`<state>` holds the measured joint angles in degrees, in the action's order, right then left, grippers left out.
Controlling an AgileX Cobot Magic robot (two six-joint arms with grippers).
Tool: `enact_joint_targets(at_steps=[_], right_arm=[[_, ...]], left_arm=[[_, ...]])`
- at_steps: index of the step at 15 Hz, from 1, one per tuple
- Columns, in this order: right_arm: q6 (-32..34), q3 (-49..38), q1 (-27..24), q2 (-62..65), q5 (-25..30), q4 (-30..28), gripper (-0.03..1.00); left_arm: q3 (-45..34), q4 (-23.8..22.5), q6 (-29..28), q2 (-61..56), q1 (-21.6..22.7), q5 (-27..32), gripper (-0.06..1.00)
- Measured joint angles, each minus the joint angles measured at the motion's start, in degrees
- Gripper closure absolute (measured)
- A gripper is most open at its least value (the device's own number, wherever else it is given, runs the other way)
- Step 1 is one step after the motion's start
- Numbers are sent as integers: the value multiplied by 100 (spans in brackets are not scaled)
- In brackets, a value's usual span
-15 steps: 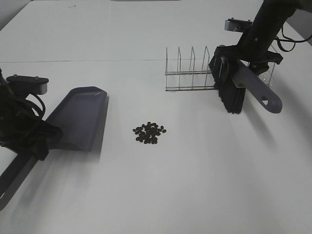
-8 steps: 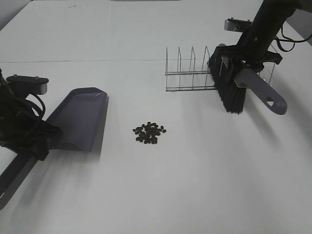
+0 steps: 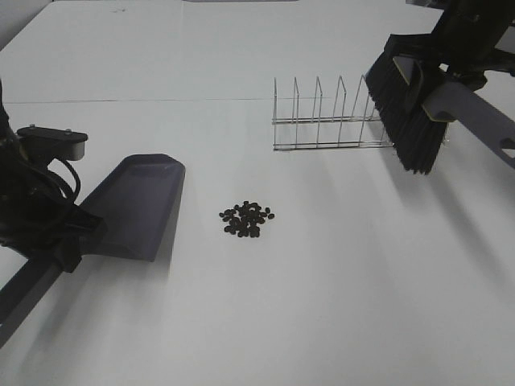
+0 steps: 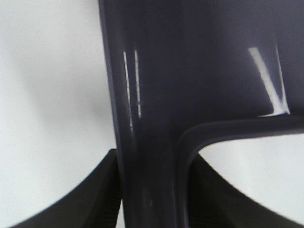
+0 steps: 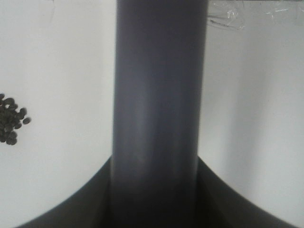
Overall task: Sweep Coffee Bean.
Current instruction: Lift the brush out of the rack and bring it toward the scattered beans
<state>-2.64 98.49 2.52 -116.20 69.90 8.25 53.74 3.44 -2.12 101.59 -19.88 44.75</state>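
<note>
Lifted since a second ago: right gripper (image 5: 154, 197), clenched on the brush (image 3: 412, 121) handle, has raised it clear of the wire rack (image 3: 322, 122), bristles down for sweeping. Left gripper (image 4: 152, 197) clamps the dustpan (image 3: 141, 205) handle, mouth tipped toward the coffee bean (image 3: 247, 219) pile mid-table, between both tools, untouched.

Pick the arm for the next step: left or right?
Right, likely. The right end effector holds the brush, raised; the coffee beans lie unswept. The left end effector's dustpan sits beside them.
</note>
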Motion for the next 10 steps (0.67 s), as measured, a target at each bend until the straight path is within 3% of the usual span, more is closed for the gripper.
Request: enact_joint_targets(at_steps=[3, 6, 10], right_arm=[[17, -619, 0, 693, -6, 0, 66], [0, -1702, 0, 1381, 23, -29, 66], [476, -2257, 0, 1644, 63, -825, 66]], left_arm=[[0, -189, -384, 0, -407, -52, 60], [0, -229, -814, 11, -848, -476, 60], [0, -407, -1049, 418, -894, -665, 60]])
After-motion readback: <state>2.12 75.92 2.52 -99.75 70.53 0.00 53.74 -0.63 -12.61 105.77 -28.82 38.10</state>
